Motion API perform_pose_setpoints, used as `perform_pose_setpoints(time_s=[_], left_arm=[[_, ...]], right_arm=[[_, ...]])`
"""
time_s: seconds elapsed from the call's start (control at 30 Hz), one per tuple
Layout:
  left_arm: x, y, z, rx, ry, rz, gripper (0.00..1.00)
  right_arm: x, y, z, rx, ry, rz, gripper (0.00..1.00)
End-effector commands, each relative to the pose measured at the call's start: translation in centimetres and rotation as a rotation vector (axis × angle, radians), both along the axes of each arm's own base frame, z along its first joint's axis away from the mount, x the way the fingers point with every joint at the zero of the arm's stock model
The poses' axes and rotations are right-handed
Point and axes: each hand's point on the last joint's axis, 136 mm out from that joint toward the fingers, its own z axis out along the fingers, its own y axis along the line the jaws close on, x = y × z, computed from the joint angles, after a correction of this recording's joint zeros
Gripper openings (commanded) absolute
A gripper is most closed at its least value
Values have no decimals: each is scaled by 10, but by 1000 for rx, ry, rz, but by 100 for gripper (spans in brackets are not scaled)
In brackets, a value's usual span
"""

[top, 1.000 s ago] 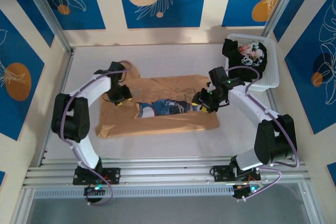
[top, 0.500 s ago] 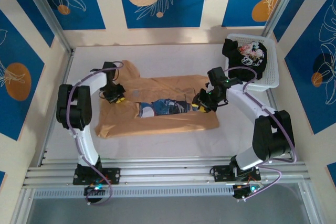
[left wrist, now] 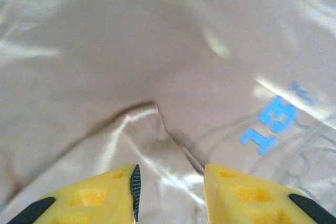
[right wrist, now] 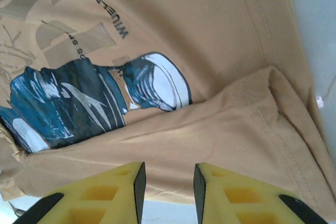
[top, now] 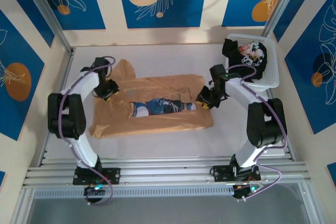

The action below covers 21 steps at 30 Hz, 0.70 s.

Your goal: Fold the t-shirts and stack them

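I'm looking at the tan t-shirt (top: 157, 124) lying spread out flat in the middle of the table (top: 157, 144), with the blue print (top: 160, 107) facing up between 2 folded-in flaps. The left gripper (top: 105, 92) is sitting over the shirt's left end, just near of the sleeve. On its wrist cam the 2 yellow fingers (left wrist: 105, 198) are standing apart, a ridge of cloth is running into the gap, and a small blue "13" (left wrist: 270, 124) is showing close by. The right gripper (top: 203, 100) is sitting at the shirt's right edge, its fingers (right wrist: 236, 198) also parted over a folded hem. The black t-shirt (top: 247, 53) is lying bunched in the white basket (top: 269, 80) at the far right.
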Motion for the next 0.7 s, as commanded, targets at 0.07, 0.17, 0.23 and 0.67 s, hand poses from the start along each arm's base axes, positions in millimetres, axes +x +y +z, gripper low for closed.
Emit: perform_pose_setpoints(time_s=[0.07, 0.17, 0.23, 0.67], left_arm=[[-39, -10, -12, -75, 99, 62, 32], [-46, -15, -27, -109, 130, 79, 31], [-46, -18, -36, -124, 150, 83, 31], [-115, -29, -81, 24, 369, -47, 31]], right_arm=[[27, 9, -5, -27, -7, 56, 33], [38, 16, -18, -46, 24, 70, 32], [42, 20, -28, -65, 54, 81, 32], [-22, -12, -73, -260, 316, 46, 30]])
